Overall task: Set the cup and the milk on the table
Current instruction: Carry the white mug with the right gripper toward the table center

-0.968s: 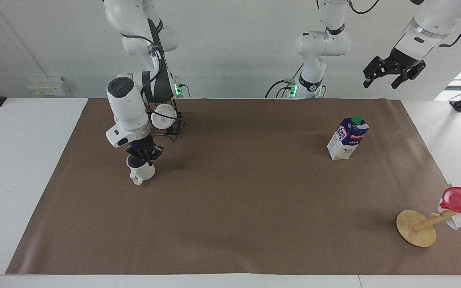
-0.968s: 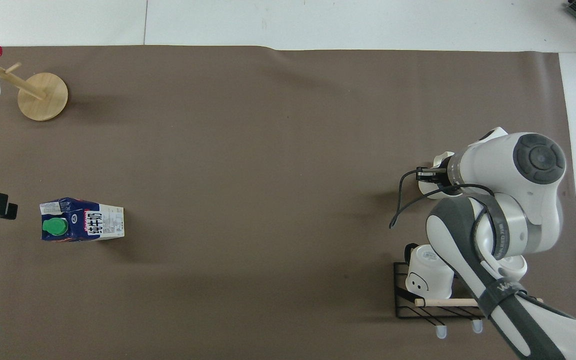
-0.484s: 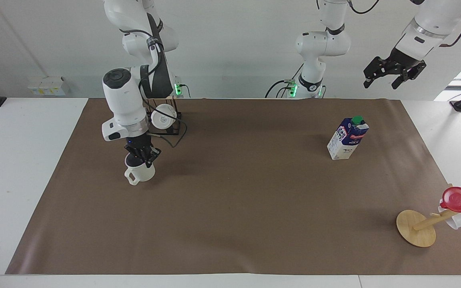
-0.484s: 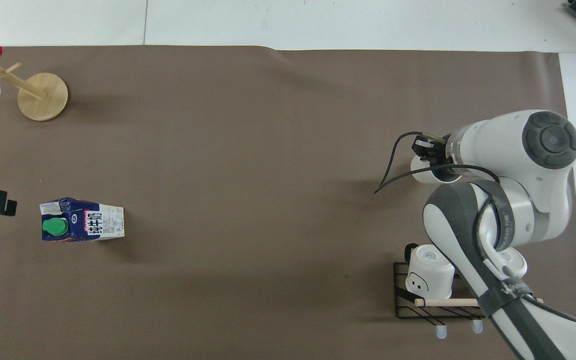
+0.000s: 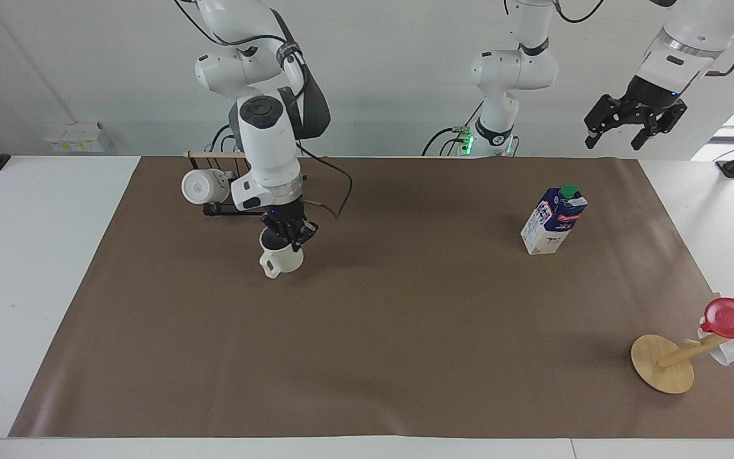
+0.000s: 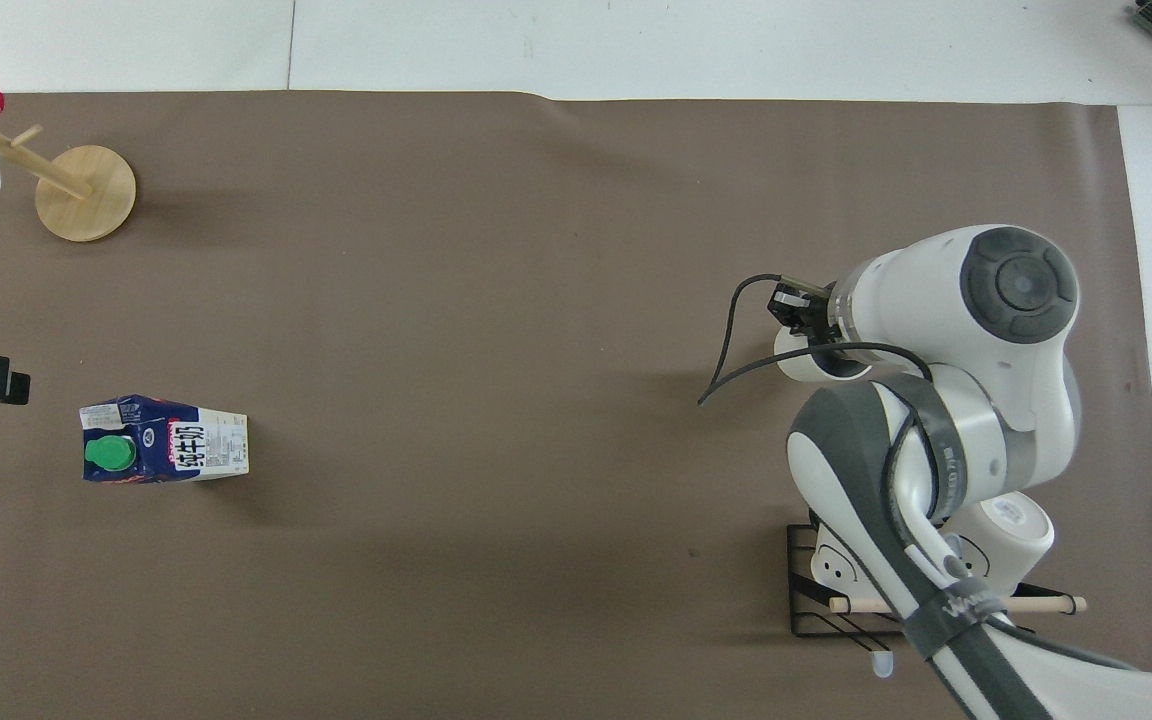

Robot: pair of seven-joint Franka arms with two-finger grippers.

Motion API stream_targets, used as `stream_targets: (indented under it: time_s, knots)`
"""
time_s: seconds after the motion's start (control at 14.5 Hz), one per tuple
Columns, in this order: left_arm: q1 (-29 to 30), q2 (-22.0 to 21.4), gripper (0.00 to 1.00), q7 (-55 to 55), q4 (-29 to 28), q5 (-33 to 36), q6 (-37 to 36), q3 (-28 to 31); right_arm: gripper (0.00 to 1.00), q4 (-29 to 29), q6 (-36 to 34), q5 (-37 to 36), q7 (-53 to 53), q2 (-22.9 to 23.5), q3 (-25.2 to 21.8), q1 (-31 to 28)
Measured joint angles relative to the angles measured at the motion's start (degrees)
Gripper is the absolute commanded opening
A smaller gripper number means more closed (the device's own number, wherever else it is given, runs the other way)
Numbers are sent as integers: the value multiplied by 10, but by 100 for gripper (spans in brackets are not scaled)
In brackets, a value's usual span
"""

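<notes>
One upright cup [image 5: 281, 260], handle away fm robots.

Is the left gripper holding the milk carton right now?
No. The left gripper hangs in the air with nothing in it, while the milk carton stands by itself on the table.

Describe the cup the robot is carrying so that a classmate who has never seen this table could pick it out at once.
Start at the brown sheet on the table and find the black wire rack at the right arm's end, near the robots. Beside it, the right tool grips the cup by its rim. Unlike the white mug lying sideways on the rack, this cup is upright, dark inside, with a chunky squared handle.
</notes>
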Motion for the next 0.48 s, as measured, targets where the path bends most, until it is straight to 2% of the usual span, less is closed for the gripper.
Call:
stream_targets:
  time_s: [0.21,0.48]
  knots:
    - [0,0,100,0,0,0,0,0,0,12,-2,0,63,3,1,35]
    - [0,1,100,0,-8,0,0,0,0,46,-2,0,148,38,1,87]
